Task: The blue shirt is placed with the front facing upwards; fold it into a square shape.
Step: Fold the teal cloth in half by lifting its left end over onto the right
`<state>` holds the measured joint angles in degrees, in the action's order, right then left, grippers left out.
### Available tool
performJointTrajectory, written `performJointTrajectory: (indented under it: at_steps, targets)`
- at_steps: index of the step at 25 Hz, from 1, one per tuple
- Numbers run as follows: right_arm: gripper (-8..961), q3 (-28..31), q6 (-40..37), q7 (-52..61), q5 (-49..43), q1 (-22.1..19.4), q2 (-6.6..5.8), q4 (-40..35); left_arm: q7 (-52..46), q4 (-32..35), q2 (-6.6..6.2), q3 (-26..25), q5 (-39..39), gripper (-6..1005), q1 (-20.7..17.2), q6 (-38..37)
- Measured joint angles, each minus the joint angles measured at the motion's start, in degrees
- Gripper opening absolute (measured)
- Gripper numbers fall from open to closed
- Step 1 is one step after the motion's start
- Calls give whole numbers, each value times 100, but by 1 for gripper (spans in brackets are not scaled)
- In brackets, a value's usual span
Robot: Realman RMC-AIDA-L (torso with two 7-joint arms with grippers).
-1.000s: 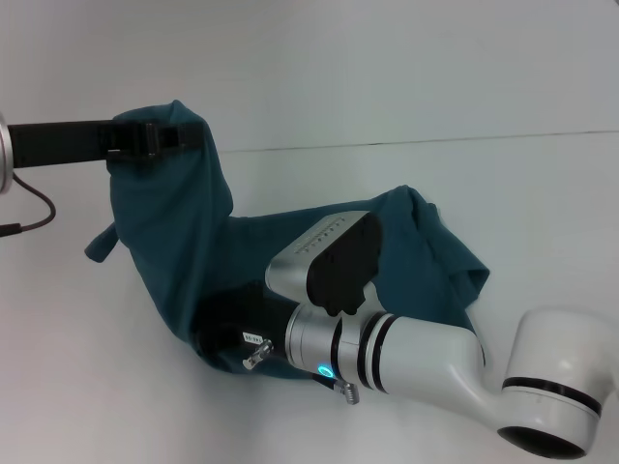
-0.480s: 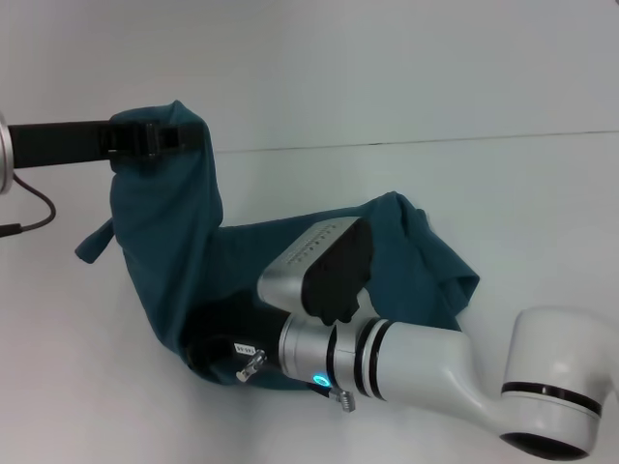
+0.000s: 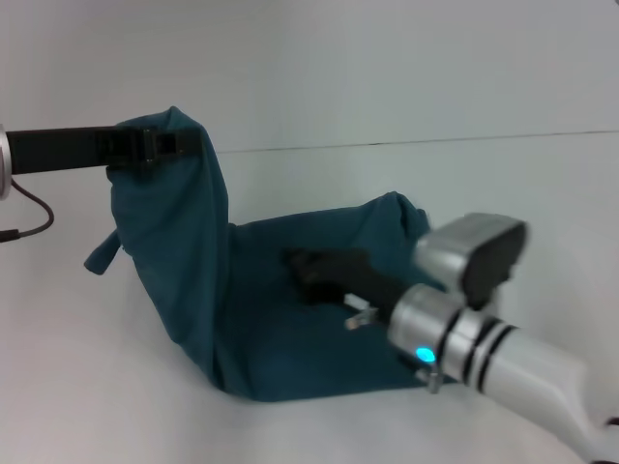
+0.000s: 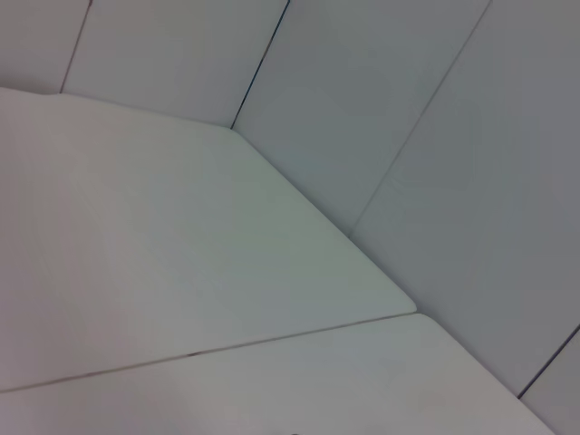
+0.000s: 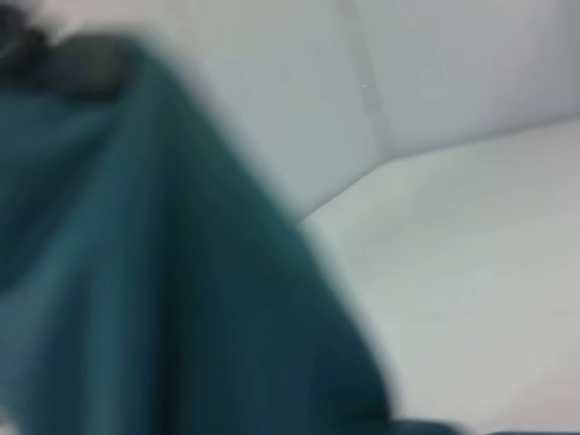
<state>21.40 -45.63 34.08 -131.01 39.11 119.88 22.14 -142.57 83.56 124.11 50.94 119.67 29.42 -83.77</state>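
Observation:
The blue shirt point(image 3: 184, 251) is bunched, no lettering showing. One part hangs from my left gripper point(image 3: 162, 145), which is shut on a fold of it and holds it raised at the left. The rest lies crumpled on the white table point(image 3: 503, 193), its lower edge resting near the front. My right gripper point(image 3: 308, 267) hovers over the middle of the lying cloth, blurred by motion. The shirt fills the left half of the right wrist view point(image 5: 136, 281) as a blurred teal mass. The left wrist view shows no shirt.
The white table point(image 4: 181, 272) runs back to a pale panelled wall point(image 4: 408, 109). A black cable point(image 3: 29, 222) loops at the far left edge. Bare table lies to the right of and behind the shirt.
My right gripper has left the shirt's lower front corner and swung up and to the right. That corner now lies on the table. The left gripper still holds its fold raised.

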Motion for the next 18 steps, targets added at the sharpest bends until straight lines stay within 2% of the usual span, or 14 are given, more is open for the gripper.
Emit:
performJointTrajectory:
  at_steps: [4,9,12,18]
  targets:
    - [2,310,-366,190,3,-278,-15,-334,10,-75,14,58,-21,40,32,31]
    - [2,404,-792,677,17,-382,-22,-899,145,-365,13,279,-352,40,63,229]
    - [2,425,-942,764,99,-475,-23,-1084,336,-690,13,529,-685,49,93,486]
    - [2,433,-1187,880,300,-652,-27,-1332,849,-1779,18,1126,-1186,68,349,1230]
